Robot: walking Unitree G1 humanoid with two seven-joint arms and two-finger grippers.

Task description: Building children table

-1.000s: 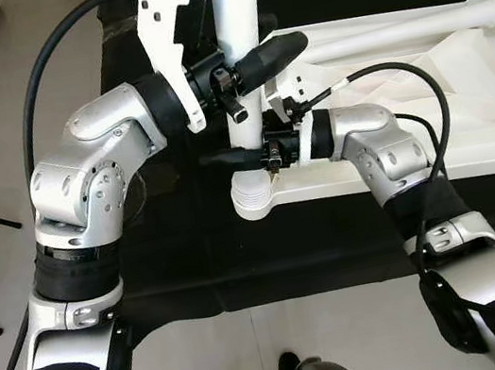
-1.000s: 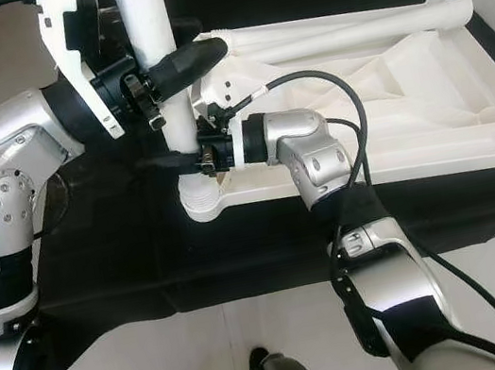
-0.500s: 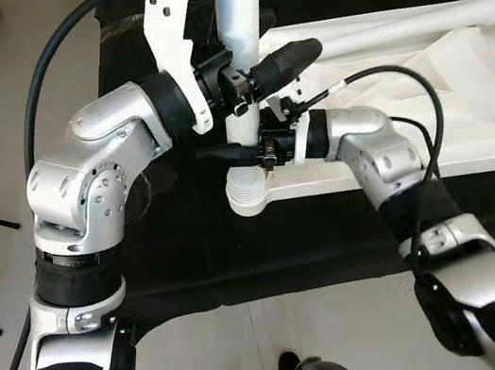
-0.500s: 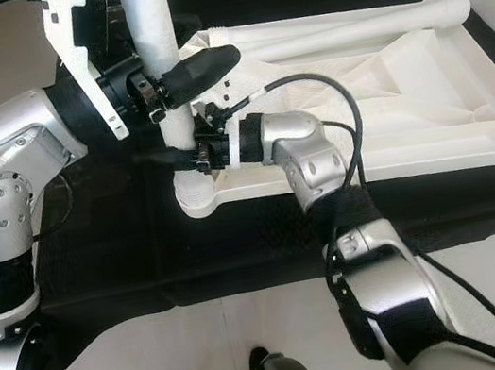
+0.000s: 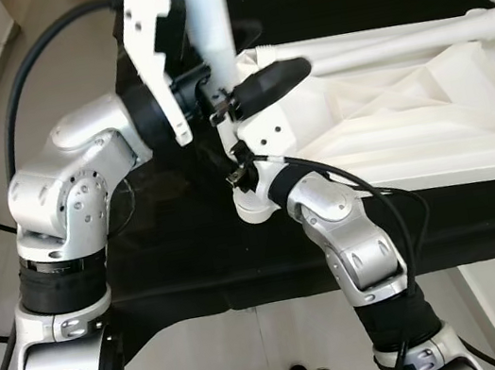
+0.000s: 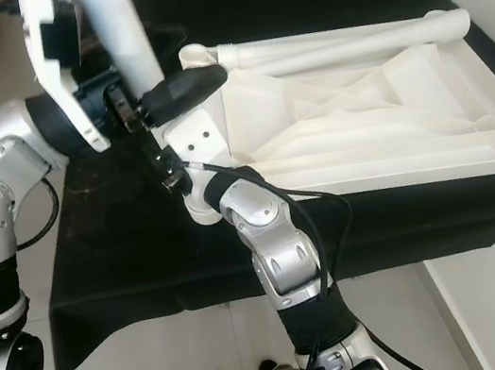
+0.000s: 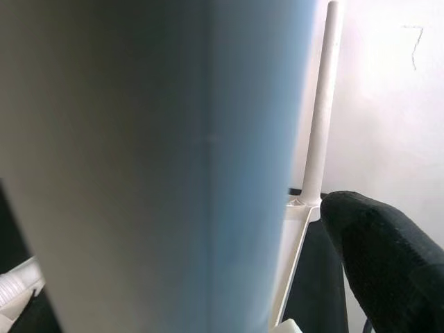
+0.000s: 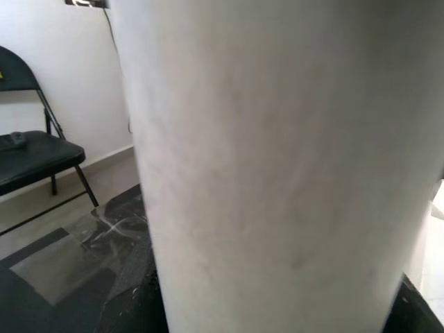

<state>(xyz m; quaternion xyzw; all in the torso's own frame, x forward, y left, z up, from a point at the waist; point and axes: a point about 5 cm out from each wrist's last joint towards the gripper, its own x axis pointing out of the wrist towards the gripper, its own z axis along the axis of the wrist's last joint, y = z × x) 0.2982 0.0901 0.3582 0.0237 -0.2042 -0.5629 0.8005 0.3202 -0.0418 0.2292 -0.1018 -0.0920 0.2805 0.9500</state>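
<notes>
We find the left gripper (image 5: 237, 100) open around the upright white leg (image 5: 209, 19) at the upturned tabletop (image 5: 411, 132) corner; right gripper (image 5: 238, 172) jaw state undeterminable.

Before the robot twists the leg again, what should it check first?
1. Table leg standing upright over the corner socket: ok.
2. Left gripper around the leg: ok.
3. Right gripper low on the leg near the socket: ok, though its fingers are hidden.
4. Tabletop lying upside down on the black cloth: ok.
5. Leg fully seated in the socket: cannot tell.
6. Other leg lying along the far edge, out of the way: ok.
</notes>
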